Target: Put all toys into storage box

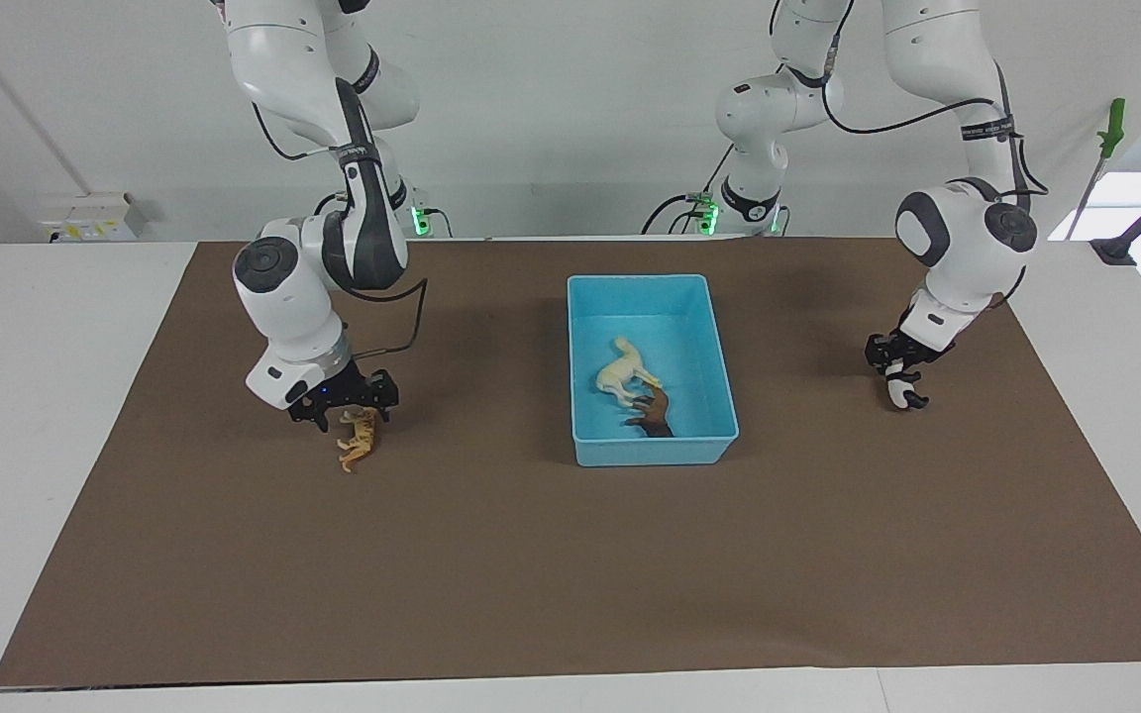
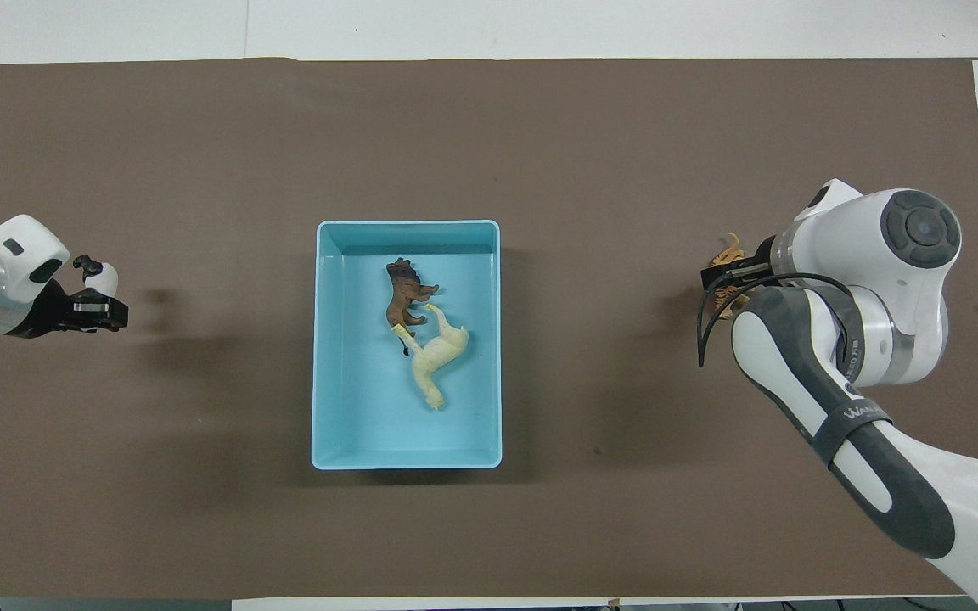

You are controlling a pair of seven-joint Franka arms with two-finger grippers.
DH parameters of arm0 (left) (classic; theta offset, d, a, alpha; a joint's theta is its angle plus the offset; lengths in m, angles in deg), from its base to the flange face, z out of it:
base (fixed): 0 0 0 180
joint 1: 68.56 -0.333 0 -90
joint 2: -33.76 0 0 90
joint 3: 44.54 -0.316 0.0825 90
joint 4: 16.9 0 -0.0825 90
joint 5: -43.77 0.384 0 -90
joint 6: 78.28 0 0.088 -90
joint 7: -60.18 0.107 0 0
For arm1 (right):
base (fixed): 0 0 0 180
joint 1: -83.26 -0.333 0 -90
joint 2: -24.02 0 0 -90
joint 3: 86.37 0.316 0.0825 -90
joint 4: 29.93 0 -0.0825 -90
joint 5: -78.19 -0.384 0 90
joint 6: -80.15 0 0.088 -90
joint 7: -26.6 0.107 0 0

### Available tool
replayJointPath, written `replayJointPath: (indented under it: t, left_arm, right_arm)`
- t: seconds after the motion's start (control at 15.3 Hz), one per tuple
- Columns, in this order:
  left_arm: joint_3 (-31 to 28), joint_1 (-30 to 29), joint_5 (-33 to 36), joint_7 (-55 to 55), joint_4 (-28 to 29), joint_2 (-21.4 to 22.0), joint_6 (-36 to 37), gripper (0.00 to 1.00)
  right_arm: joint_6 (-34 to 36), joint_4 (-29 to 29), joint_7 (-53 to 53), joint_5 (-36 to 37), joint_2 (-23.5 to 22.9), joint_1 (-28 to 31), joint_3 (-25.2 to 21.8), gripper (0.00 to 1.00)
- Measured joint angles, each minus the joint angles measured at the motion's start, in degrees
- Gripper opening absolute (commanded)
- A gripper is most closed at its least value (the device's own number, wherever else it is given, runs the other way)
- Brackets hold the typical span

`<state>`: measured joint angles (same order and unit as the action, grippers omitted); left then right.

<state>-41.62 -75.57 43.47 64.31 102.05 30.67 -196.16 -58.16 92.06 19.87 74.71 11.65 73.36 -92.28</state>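
Note:
The light blue storage box stands mid-table on the brown mat and also shows in the overhead view. In it lie the cream-white horse and the dark brown figure, touching each other. My right gripper is open over the orange striped tiger on the mat, toward the right arm's end. My left gripper is shut on the black-and-white panda over the mat at the left arm's end.
The brown mat covers most of the white table. A black clamp stand sits at the left arm's end near the wall, with a green-handled tool above it.

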Motion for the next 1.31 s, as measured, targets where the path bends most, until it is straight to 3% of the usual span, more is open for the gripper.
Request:
replayJointPath:
  t: [0.26, 0.52, 0.59, 0.66, 0.72, 0.79, 0.85, 1.11, 1.18, 1.31]
  left_arm:
    - [0.93, 16.57, -2.10, -25.82, -9.61, 0.91, 9.96, 0.13]
    - [1.34, 31.23, -3.21, -46.61, -9.41, 1.03, 9.17, 0.15]
    - [1.34, 33.85, -3.32, -49.03, -8.21, 1.10, 8.15, 0.21]
    - [1.34, 35.86, -3.38, -50.60, -6.34, 1.21, 6.46, 0.35]
    - [1.32, 37.33, -3.42, -51.78, -3.81, 1.35, 3.65, 0.54]
    - [1.26, 38.29, -3.47, -52.53, -1.23, 1.44, 0.73, 0.87]
    - [1.23, 38.79, -3.52, -52.87, 0.84, 1.50, -1.41, 1.00]
    - [0.59, 38.92, -3.63, -52.98, 2.01, 2.48, -2.23, 1.00]
    - [0.30, 38.90, -3.63, -52.98, 1.63, 3.05, -1.51, 1.00]
    - [-0.48, 38.60, -3.63, -52.83, 0.17, 4.15, 0.44, 1.00]
  right_arm:
    - [-1.13, 1.15, -0.29, 0.00, 0.01, 0.00, 0.05, 1.00]
    - [-2.76, 2.16, -0.29, 0.00, -0.10, -0.04, 0.14, 1.00]
    - [-3.43, 2.56, -0.29, 0.00, -0.13, -0.06, 0.16, 0.91]
    - [-3.76, 2.85, -0.29, 0.00, -0.15, -0.09, 0.17, 0.85]
    - [-3.86, 3.04, -0.29, 0.00, -0.15, -0.14, 0.18, 0.80]
    - [-3.91, 3.15, -0.29, 0.00, -0.15, -0.17, 0.18, 0.71]
    - [-3.98, 3.25, -0.29, 0.00, -0.15, -0.17, 0.19, 0.63]
    - [-4.27, 3.48, -0.29, 0.00, -0.14, -0.17, 0.21, 0.17]
    - [-4.29, 3.49, -0.29, 0.00, -0.14, -0.16, 0.20, 0.10]
    - [-4.32, 3.47, -0.29, -0.01, -0.12, -0.03, 0.18, 0.09]
